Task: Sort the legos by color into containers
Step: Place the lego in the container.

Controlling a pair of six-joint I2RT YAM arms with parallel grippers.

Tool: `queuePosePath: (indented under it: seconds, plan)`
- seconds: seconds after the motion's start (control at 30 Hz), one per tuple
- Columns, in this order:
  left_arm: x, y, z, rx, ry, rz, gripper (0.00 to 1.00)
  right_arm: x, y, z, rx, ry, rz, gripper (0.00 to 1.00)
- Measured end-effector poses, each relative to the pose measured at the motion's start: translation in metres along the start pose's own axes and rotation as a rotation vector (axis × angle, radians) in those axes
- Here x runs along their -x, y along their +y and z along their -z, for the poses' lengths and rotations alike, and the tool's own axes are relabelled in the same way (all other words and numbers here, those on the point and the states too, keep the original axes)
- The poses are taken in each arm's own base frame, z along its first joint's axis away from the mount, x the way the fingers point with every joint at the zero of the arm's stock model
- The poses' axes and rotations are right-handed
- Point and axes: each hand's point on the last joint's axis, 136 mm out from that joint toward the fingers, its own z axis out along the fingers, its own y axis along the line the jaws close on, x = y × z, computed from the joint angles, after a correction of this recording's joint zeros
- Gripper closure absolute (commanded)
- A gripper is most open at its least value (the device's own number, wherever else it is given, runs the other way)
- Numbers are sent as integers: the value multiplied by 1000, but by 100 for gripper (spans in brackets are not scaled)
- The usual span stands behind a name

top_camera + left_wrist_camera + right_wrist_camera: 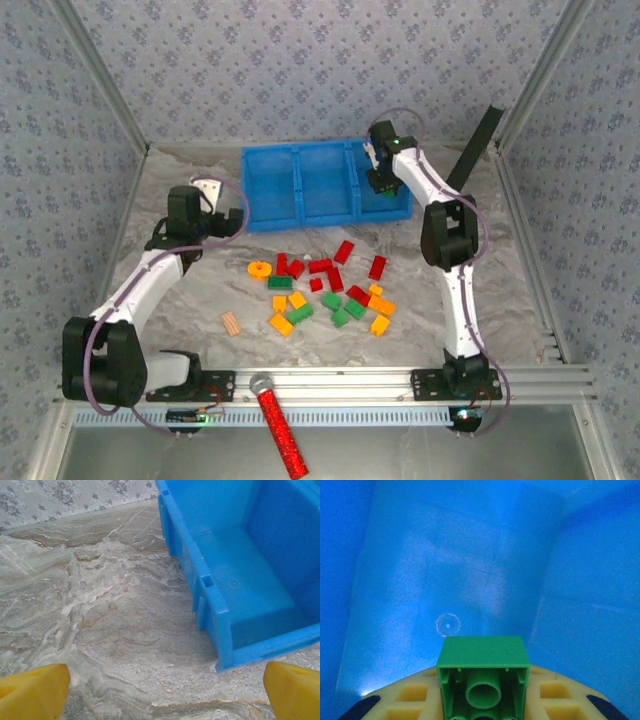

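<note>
The right hand (383, 180) pinches a green brick (483, 652). Its wrist camera looks at the brick's hollow underside, with the round tube inside showing, seated against the yellow pads (555, 695). Past the brick lie the bare floor and walls of one compartment of the blue tray (445, 570). The overhead camera shows what that close view cannot: this is the rightmost of the three compartments, and the hand hangs over its near right part.

The left hand (162, 695) is spread wide, with its yellow fingertips (30, 692) at the two bottom corners of its wrist view and only marbled worktop (115, 620) between them. The tray's left end wall (220, 615) stands just ahead and to the right. From above, this hand (222, 215) sits beside the tray's left end.

The loose legos (330, 290), red, green and orange, lie scattered near the tray on the worktop between the arms. A round yellow piece (259, 268) lies at their left edge. A tan ridged block (231, 322) lies apart to the near left, and a red glittery stick (280, 425) rests across the near rail.
</note>
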Motion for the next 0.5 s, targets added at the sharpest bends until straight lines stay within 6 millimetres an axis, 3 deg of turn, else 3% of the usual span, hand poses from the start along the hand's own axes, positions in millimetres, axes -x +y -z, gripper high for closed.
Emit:
queuePosePath:
  seconds: [0.27, 0.5]
  plan:
    - [-14, -7, -2, -17, 25, -9, 1, -9, 9, -26, -10, 59, -29, 74]
    - [-11, -16, -2, -35, 14, -22, 1, -3, 8, -19, -5, 53, -60, 61]
